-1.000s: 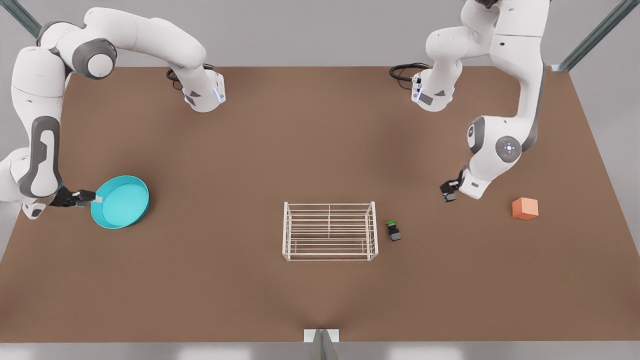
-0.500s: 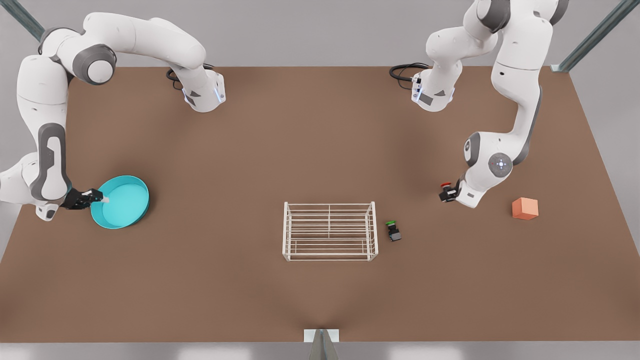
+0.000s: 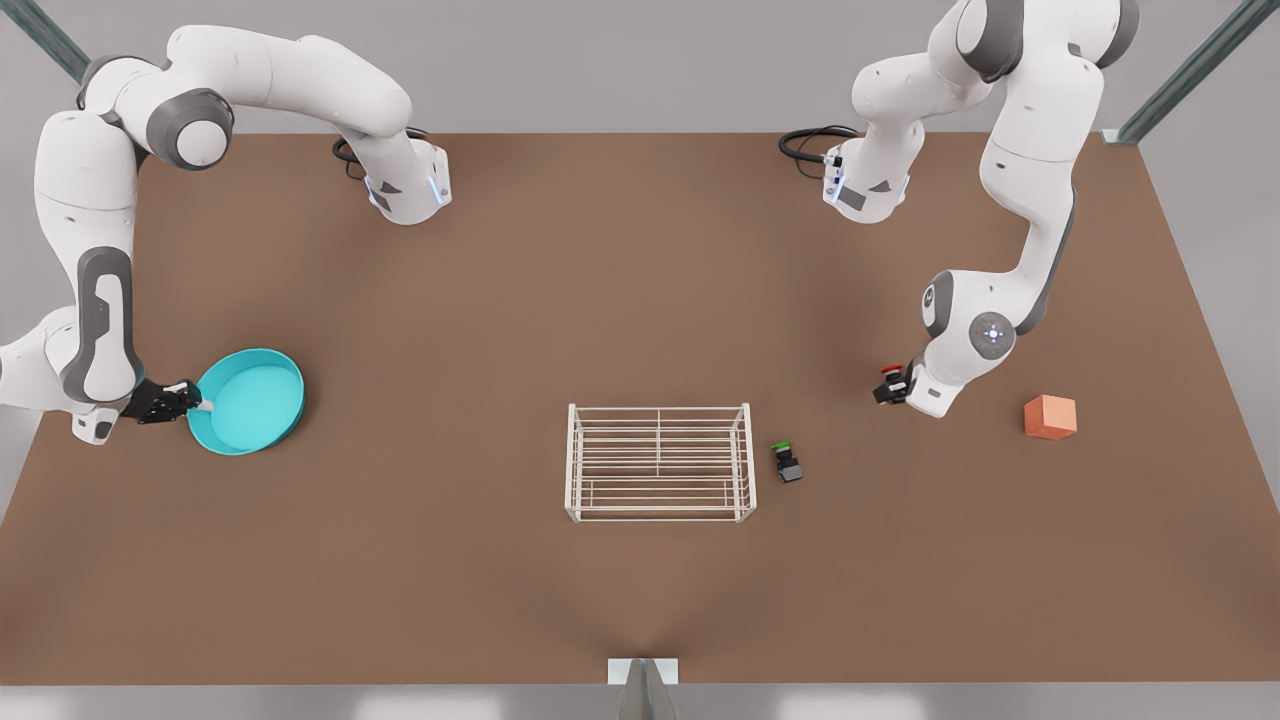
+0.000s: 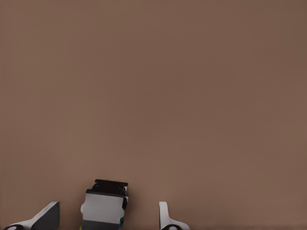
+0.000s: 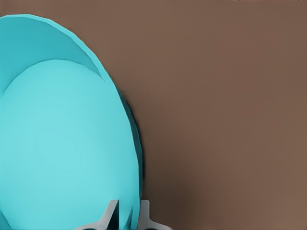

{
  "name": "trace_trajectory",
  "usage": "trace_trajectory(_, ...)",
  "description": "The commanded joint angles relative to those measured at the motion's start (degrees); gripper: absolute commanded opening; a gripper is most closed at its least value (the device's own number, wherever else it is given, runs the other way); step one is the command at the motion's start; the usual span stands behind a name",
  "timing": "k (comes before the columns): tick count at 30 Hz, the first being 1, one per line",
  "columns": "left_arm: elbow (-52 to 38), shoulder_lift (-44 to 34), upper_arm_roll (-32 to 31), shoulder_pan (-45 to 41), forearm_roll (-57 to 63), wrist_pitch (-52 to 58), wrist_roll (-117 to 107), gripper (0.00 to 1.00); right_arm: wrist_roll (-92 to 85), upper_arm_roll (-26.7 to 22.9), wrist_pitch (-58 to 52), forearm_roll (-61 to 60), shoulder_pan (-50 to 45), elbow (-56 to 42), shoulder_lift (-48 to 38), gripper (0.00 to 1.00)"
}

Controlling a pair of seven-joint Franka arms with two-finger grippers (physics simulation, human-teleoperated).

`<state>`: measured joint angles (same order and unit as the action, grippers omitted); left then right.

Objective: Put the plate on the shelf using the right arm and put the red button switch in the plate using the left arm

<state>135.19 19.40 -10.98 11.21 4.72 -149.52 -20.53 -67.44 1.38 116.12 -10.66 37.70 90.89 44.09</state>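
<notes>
Turquoise, the plate sits at the front view's left edge of the brown desk, its rim pinched by the right pincer; the white shelf at frame centre holds nothing, so both placements remain. At the front view's right, the left pincer hangs low from a bent arm at the red button switch.

In the left wrist view, the left pincer's fingers stand wide around the switch's grey body.

In the right wrist view, narrow fingers clamp the plate's rim.
</notes>
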Motion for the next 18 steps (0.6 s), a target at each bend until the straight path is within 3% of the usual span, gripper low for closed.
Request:
trace_trajectory(1, 0.69, 0.02, 0.0, 0.13, 0.81, -2.18, -0.39, 1.0, -3.31, 0.03, 0.16, 0.12, 0.0, -0.01, -0.06, 0.22)
trace_trajectory(18, 0.43, 2.22, 0.09, 1.18, 2.05, -3.5, -1.0, 1.0, -1.02, 2.22, -1.86, 0.12, -0.09, -0.1, -1.73, 0.19)
